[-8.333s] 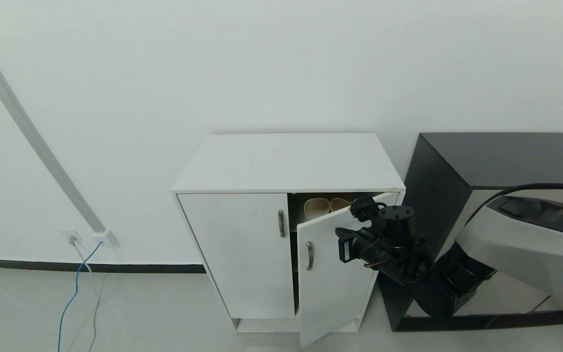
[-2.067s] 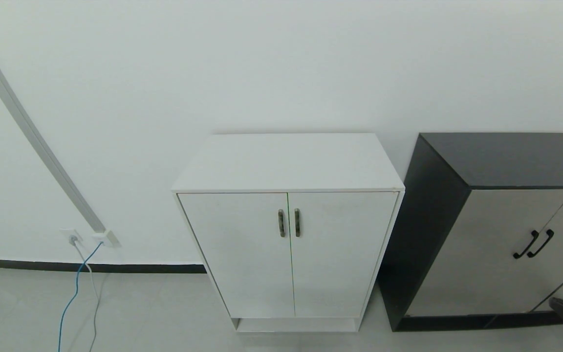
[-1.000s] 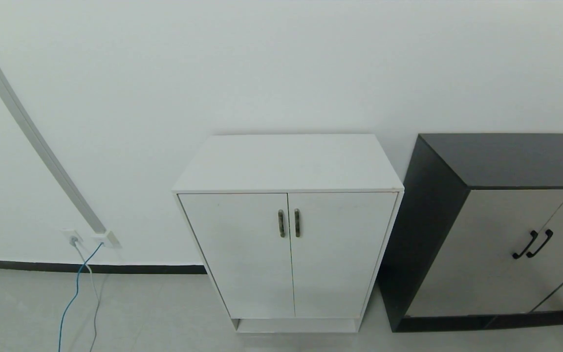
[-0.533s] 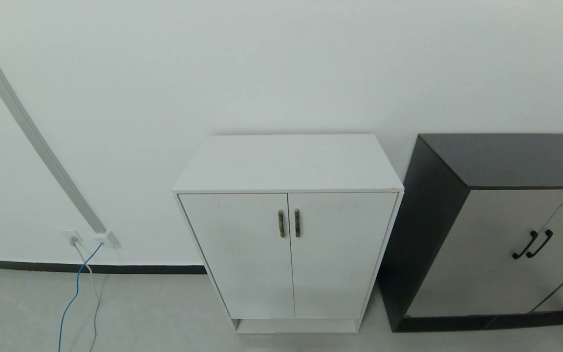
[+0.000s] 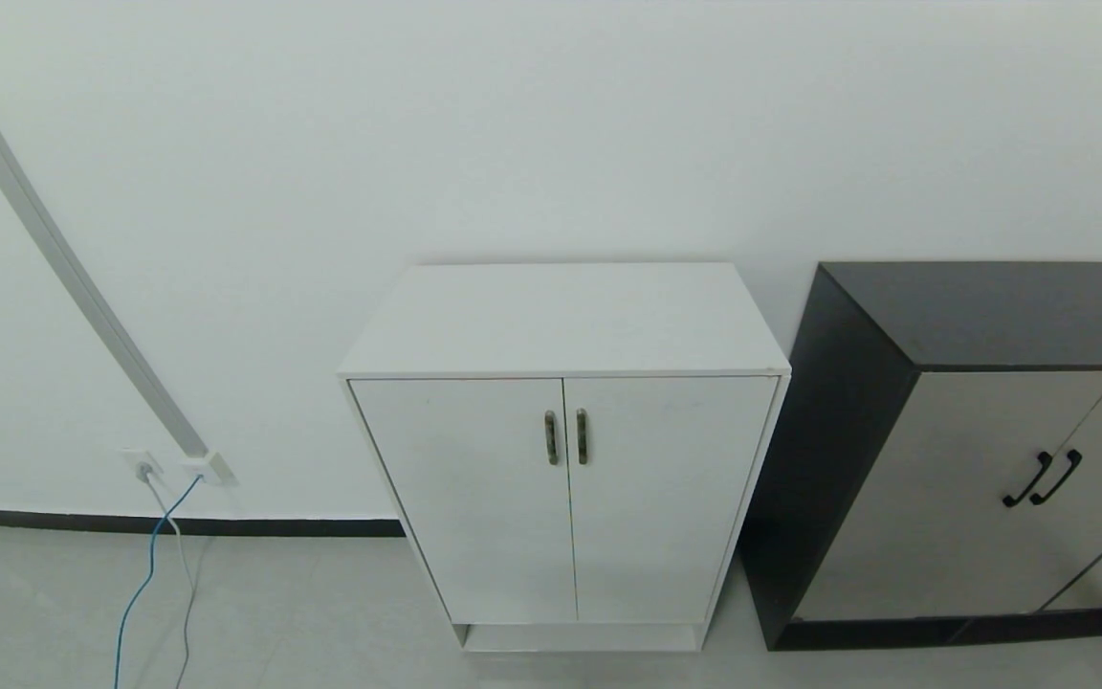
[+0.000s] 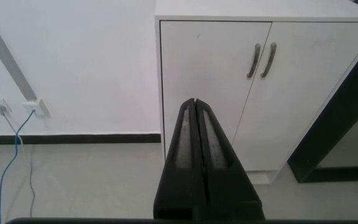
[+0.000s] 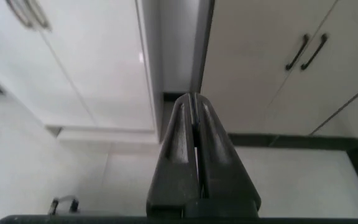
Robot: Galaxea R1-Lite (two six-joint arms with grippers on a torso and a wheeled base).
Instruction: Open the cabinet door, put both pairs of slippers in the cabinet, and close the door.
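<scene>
Since both doors (image 5: 666, 488) of the white wooden two-door cabinet (image 5: 565, 325) sat flush with its frame and met along the middle seam, I judged the closing step done and the task at or near its end. The pair of dull metal bar handles (image 5: 566, 437) stood upright, one just each side of that seam, so that either door could be pulled from the centre. The slippers, if they were inside, were hidden behind those panels; I could not tell.

My left gripper (image 6: 195, 107) hung well apart from the cabinet front, pointing at its left door, with the two dark fingers pressed together and nothing between them. My right gripper (image 7: 194, 99) was likewise pressed together on nothing, aimed at the dark gap where the white cabinet's side stood just beside the black cabinet with grey doors (image 5: 895, 316). I held both back like that, I think, because nothing was left to grasp and clear of the doors they could knock nothing open.

At the wall to the left, a white wall socket (image 5: 142, 464) fed a blue cable (image 5: 135, 593) that trailed down across the pale floor, well apart from the cabinet.
</scene>
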